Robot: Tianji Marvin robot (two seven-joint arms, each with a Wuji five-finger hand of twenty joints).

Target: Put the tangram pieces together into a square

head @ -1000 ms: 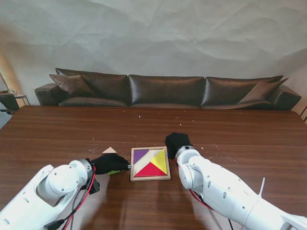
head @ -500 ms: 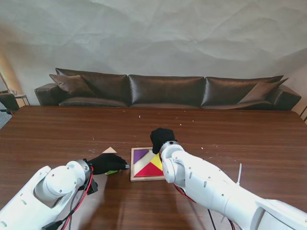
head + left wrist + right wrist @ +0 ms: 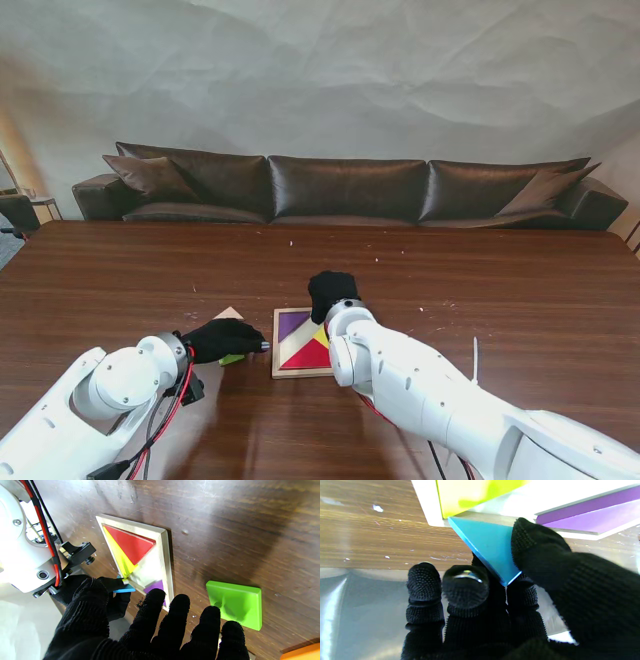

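A wooden tray (image 3: pixel 276 345) lies in front of me holding a purple piece (image 3: pixel 293 323), a red triangle (image 3: pixel 311 355) and a yellow triangle (image 3: pixel 120 558). My right hand (image 3: pixel 333 290) hovers at the tray's far edge, shut on a blue triangle (image 3: pixel 490 545) pinched between thumb and fingers, its tip close to the yellow piece (image 3: pixel 475 492). My right forearm hides the tray's right half in the stand view. My left hand (image 3: pixel 222 340) rests open beside the tray's left rim, fingers spread. A green piece (image 3: pixel 237 605) lies just under its fingertips.
A tan triangle (image 3: pixel 229 313) sits on the table beyond my left hand. An orange piece (image 3: pixel 302 653) shows at the edge of the left wrist view. A dark sofa (image 3: pixel 345 190) stands behind the table's far edge.
My right arm has swung leftward, carrying the hand from the tray's far right corner to over its far edge and covering the yellow piece. The left hand has stayed nearly still.
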